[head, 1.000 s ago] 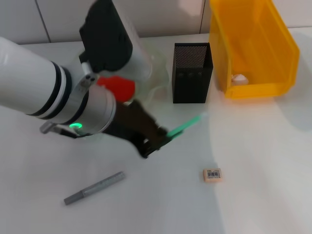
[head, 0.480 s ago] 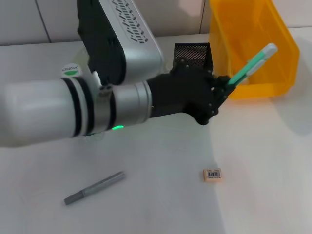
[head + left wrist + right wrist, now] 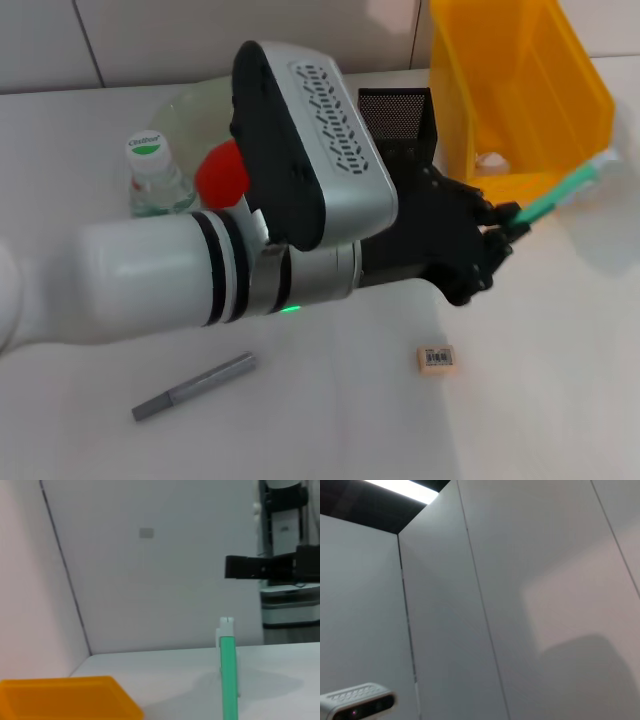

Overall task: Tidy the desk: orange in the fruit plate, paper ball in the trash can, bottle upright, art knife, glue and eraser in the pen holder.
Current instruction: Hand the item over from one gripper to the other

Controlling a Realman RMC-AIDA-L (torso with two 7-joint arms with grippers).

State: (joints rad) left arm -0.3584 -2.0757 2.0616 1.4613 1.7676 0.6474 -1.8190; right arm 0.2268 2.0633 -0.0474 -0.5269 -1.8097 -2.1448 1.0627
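The left gripper (image 3: 503, 228) reaches across the desk (image 3: 540, 400) from the left, its black fingers clamped on a green and white stick-shaped thing, either the glue or the art knife (image 3: 565, 190); which of the two cannot be told. The stick slants up and to the right from the fingers, its pale tip over the near right corner of the yellow trash can (image 3: 520, 90). In the left wrist view the same green stick (image 3: 228, 675) stands out from the gripper, with a corner of the trash can (image 3: 70, 697) beside it. Inside the trash can, at its near wall, lies the white paper ball (image 3: 490, 160). The black mesh pen holder (image 3: 395, 115) stands just left of the trash can, partly hidden by the arm. The orange (image 3: 220, 175) sits in the pale-green fruit plate (image 3: 200, 100) at the far left, mostly covered by the arm. The bottle (image 3: 150, 175) stands upright near the plate's left edge. The eraser (image 3: 436, 357) lies flat on the near desk, well apart from the pen holder. A grey pen-like stick (image 3: 195, 385) lies on the near left. The right gripper shows at the right of the left wrist view.
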